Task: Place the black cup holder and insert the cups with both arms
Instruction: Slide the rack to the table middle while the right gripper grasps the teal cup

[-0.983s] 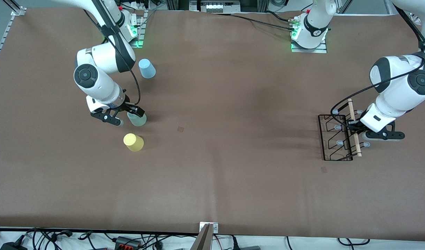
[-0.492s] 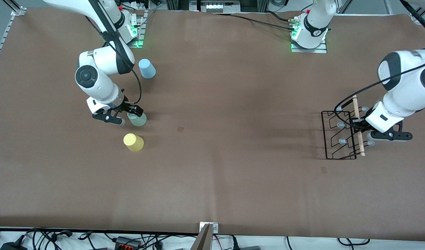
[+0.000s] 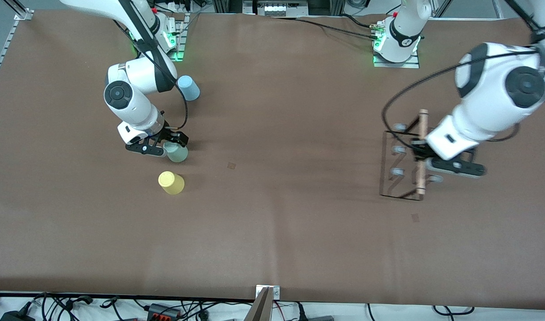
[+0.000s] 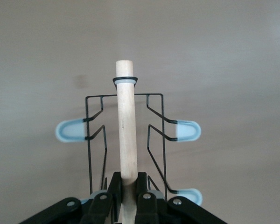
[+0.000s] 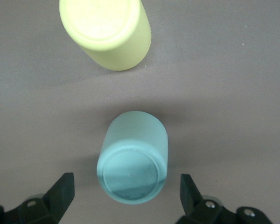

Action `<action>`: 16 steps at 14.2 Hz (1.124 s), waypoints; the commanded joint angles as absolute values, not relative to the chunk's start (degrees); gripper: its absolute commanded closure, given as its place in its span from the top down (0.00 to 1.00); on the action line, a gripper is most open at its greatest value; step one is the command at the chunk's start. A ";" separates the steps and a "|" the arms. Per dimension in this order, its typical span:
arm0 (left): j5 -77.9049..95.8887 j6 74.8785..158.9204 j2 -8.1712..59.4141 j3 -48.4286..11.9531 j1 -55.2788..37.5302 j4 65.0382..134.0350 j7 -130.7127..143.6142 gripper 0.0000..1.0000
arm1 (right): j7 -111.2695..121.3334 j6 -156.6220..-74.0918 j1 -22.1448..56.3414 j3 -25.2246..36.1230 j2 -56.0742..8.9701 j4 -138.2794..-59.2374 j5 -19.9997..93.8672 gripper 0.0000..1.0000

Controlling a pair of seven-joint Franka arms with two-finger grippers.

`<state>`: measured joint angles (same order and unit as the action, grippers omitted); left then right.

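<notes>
Fingers pressed tight on the light wooden rod, that's the left gripper, pinching the bar near the middle of its length with the black cup holder hanging from it. The wire frame is up off the table, at the left arm's end, its shadow spread on the brown surface underneath. Light-blue-tipped pegs stick out to both sides of the rod in the left wrist view.

Over at the right arm's end, the right gripper has its fingers spread wide, one on each side of the mint green cup, and neither one is touching it. That cup stands upside down on the table, base up. The yellow cup sits near it, nearer the front camera, also base up. The light blue cup stands farther from the camera, close by the right arm's elbow, inverted too.
</notes>
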<state>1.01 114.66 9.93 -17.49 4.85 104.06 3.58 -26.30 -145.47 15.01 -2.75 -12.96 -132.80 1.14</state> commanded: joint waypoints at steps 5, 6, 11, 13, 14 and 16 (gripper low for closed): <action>2.99 116.09 16.77 -26.81 -5.59 97.39 29.49 0.01 | -25.31 -150.46 14.24 -3.08 -14.85 -134.12 0.62 1.00; 2.90 118.10 18.27 -26.72 -8.32 96.51 34.32 0.01 | -25.31 -150.90 14.24 -3.08 -15.03 -134.12 0.62 1.00; -4.28 131.11 26.18 -26.72 -18.01 95.72 49.55 0.01 | -25.31 -150.91 14.24 -3.08 -15.21 -134.21 0.62 0.85; -8.77 134.55 28.73 -26.54 -20.82 94.92 55.35 0.01 | -25.23 -150.73 14.15 -3.08 -15.21 -134.21 0.62 0.49; -11.14 134.82 29.70 -26.54 -21.79 94.75 57.63 0.01 | -25.22 -150.47 13.89 -3.08 -15.03 -134.12 0.62 0.32; -15.45 135.00 30.32 -26.63 -22.50 94.75 61.33 0.01 | -25.14 -149.16 13.80 -3.08 -13.98 -133.86 0.62 0.17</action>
<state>-11.52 135.46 29.65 -26.90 -21.60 97.18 57.55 -26.05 -149.81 14.49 -2.72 -15.27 -133.40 1.08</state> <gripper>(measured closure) 0.837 0.335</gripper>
